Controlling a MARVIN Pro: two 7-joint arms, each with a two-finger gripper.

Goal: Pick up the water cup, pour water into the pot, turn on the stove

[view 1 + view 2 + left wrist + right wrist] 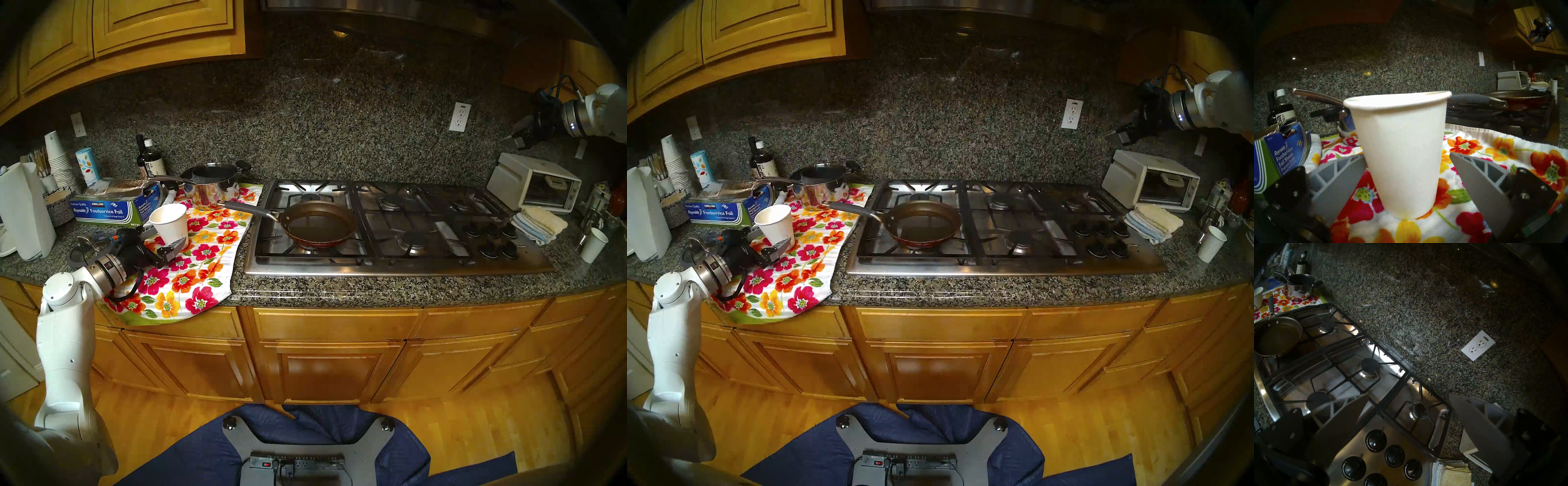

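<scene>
Left wrist view: the white tapered paper water cup (1400,152) stands upright on the flowered orange, pink and yellow cloth (1491,152), right between the grey ribbed fingers of the left gripper (1407,169). The jaws are spread wide; the finger on the view's left sits close against the cup's lower wall, the other stands clear with cloth showing between. Its side facing this camera is plain white, the rim slightly out of round.

From the head, the cup sits near the blue foil box (112,210), with the shiny steel saucepan (212,185) behind it. The shallow bronze-brown frying pan with the long grey handle (319,222) rests on the front left burner of the wide stainless-steel gas stove (390,230), handle reaching over the cloth toward the cup. Open cloth lies between cup and stove edge.

Over on the far side, the right gripper (520,134) hangs high above the white toaster oven (532,181), its jaws parted and empty, well clear of the five black knobs (1390,460).
</scene>
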